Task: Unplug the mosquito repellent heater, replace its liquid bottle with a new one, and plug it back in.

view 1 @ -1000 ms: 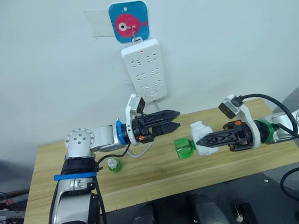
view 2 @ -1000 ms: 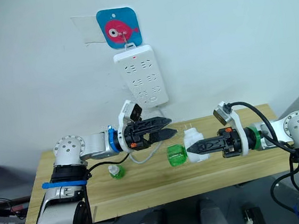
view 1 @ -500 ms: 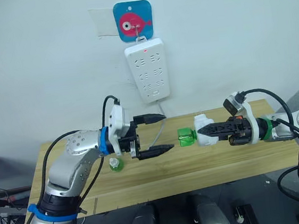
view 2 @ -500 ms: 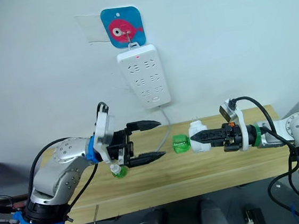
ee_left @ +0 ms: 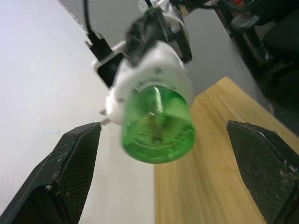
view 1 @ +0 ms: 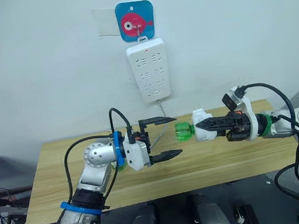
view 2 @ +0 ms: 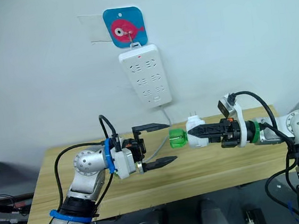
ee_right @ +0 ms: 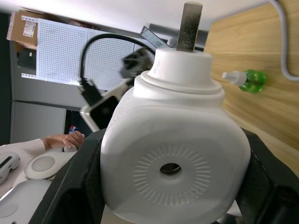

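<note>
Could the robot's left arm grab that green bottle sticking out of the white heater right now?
Probably yes. The left gripper is open and faces the green bottle, which the right gripper holds out on the heater above the table. Nothing lies between them.

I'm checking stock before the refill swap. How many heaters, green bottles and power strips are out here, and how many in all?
mosquito repellent heater: 1
green bottles: 2, the fitted bottle in the heater and the spare bottle on the table
power strip: 1, on the wall
Total: 4
</note>
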